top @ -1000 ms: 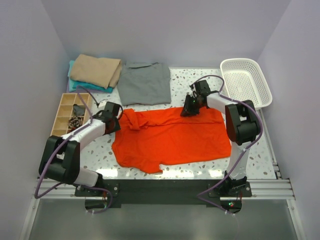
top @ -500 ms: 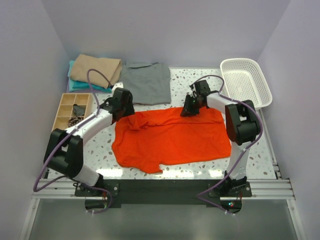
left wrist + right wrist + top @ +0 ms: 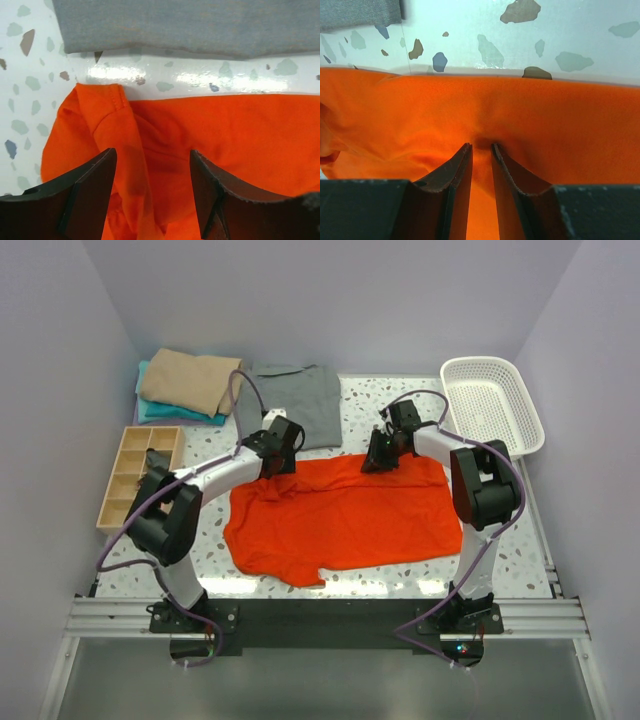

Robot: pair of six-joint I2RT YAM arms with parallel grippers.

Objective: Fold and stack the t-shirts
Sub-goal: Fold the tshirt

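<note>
The orange-red t-shirt (image 3: 340,515) lies spread across the middle of the table. My right gripper (image 3: 378,460) is at its far edge, jaws nearly shut but not pinching the orange cloth (image 3: 481,146). My left gripper (image 3: 280,455) hovers open over the shirt's bunched far-left corner (image 3: 152,152), with cloth between its fingers (image 3: 90,185) but not clamped. The grey t-shirt (image 3: 290,405) lies flat just beyond and shows at the top of the left wrist view (image 3: 185,25). The folded tan shirt (image 3: 190,380) rests on the teal one (image 3: 150,412) at the far left.
A white mesh basket (image 3: 495,405) stands at the far right. A wooden compartment tray (image 3: 140,475) sits at the left edge. Walls close in on three sides. The speckled tabletop (image 3: 380,400) shows between the grey shirt and the basket.
My left arm has swung right, from beside the wooden tray to the orange shirt's far-left corner near the grey shirt. The right arm has not moved.
</note>
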